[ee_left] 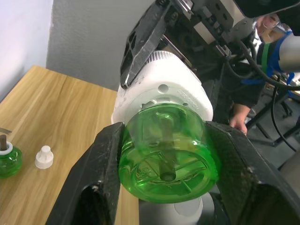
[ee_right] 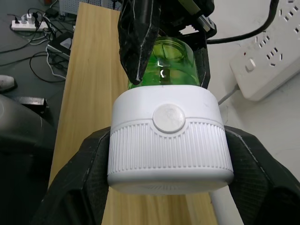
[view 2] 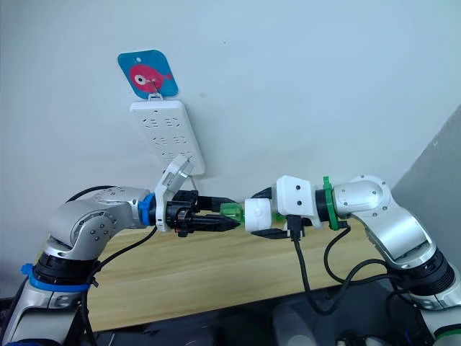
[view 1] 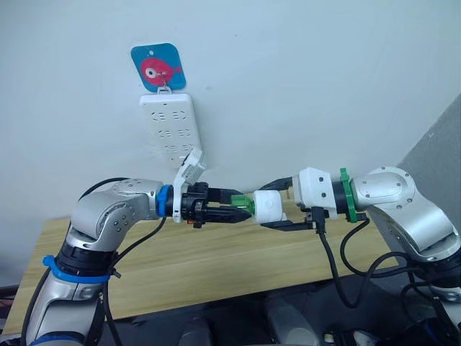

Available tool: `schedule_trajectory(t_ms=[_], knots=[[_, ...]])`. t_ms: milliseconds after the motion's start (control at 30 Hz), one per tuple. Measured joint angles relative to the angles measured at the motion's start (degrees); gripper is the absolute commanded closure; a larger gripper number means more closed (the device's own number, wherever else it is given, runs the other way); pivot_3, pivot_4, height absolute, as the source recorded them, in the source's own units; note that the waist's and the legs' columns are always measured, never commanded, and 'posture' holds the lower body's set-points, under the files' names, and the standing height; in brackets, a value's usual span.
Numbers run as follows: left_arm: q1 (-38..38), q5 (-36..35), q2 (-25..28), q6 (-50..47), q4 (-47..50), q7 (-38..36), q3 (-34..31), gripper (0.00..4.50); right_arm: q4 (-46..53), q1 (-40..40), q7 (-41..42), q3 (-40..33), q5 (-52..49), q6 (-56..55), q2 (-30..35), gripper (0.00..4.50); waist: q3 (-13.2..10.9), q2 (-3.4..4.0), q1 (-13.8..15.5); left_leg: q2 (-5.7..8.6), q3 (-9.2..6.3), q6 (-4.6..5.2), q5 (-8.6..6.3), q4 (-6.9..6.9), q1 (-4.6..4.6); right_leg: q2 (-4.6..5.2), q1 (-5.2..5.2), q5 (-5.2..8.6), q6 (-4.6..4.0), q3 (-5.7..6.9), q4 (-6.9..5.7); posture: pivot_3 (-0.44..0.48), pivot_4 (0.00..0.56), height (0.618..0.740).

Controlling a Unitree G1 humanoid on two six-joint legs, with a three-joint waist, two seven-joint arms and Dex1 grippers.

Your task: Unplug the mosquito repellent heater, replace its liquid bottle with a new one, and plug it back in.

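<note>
Above the wooden table [view 1: 216,267], my two grippers meet end to end. My right gripper [view 1: 268,207] is shut on the white mosquito repellent heater [view 1: 269,207], its ribbed body squeezed between the black fingers [ee_right: 79,178]. A green liquid bottle [ee_left: 166,150] sits in the heater's [ee_left: 164,93] underside, and my left gripper [view 1: 241,209] is opening around that bottle [view 1: 241,202]. On the table lies a second green bottle [ee_left: 7,157] with a loose white cap [ee_left: 43,157] beside it.
A white multi-socket power strip [view 1: 169,126] hangs on the wall behind my left arm, under a blue card with a red fish [view 1: 158,67]. A person's hand [ee_left: 240,123] shows past the table's far end. Cables and another strip [ee_right: 28,24] lie on the floor.
</note>
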State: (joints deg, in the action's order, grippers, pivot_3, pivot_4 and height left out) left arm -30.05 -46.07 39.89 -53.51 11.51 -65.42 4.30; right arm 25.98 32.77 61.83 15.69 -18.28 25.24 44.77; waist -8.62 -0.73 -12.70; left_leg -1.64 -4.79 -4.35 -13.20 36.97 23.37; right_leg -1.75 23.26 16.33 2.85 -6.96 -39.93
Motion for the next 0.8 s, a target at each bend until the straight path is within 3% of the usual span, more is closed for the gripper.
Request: schedule_trajectory(t_ms=[100, 267, 433, 667, 800], knots=[[0.0, -0.1, -0.4, 0.2, -0.7, -0.2, -0.1, 0.02, -0.8, 0.3, 0.3, -1.1, 0.7, -0.6, 0.2, 1.5, 0.0, 0.0, 0.0, 0.0, -0.02, 0.0, 0.0, 0.01, 0.01, 0.0, 0.0, 0.0, -0.01, 0.02, 0.01, -0.234, 0.081, 0.74], [0.0, -0.2, -0.5, 0.5, -0.9, -0.6, -0.1, 0.0, -0.9, 0.3, 0.7, -1.1, 1.1, -0.8, 0.1, 1.5, 0.0, 0.0, 0.0, 0.0, -0.02, 0.0, 0.0, 0.0, 0.0, 0.0, 0.0, -0.01, -0.04, 0.02, -0.01, -0.233, 0.083, 0.74], [0.0, 1.0, 4.3, 0.1, -2.6, -3.9, 0.1, 0.0, -1.7, 0.9, 1.5, -0.9, 3.5, -4.5, 0.4, 1.5, 0.0, 0.0, -0.1, 0.0, -0.02, 0.0, 0.0, 0.0, -0.01, 0.0, 0.0, 0.0, -0.04, 0.02, -0.01, -0.238, 0.083, 0.74], [-2.2, 1.5, 6.0, -3.7, -6.8, -7.6, 3.4, 0.0, -9.2, 4.5, 6.4, 1.4, 15.2, -32.0, 3.3, 1.5, 0.0, -0.01, -0.2, 0.01, -0.02, 0.0, 0.0, 0.0, 0.0, 0.01, 0.0, 0.05, 0.02, 0.06, 0.0, -0.264, 0.081, 0.74], [-5.9, 2.1, 5.4, -4.8, -7.7, -8.3, 4.8, 0.0, -12.5, 4.9, 9.8, 2.1, 16.7, -41.2, 3.7, 1.5, 0.0, 0.0, -0.7, 0.01, -0.03, 0.0, 0.0, 0.0, -0.01, 0.01, -0.01, -0.03, -0.12, 0.06, -0.02, -0.273, 0.08, 0.74]])
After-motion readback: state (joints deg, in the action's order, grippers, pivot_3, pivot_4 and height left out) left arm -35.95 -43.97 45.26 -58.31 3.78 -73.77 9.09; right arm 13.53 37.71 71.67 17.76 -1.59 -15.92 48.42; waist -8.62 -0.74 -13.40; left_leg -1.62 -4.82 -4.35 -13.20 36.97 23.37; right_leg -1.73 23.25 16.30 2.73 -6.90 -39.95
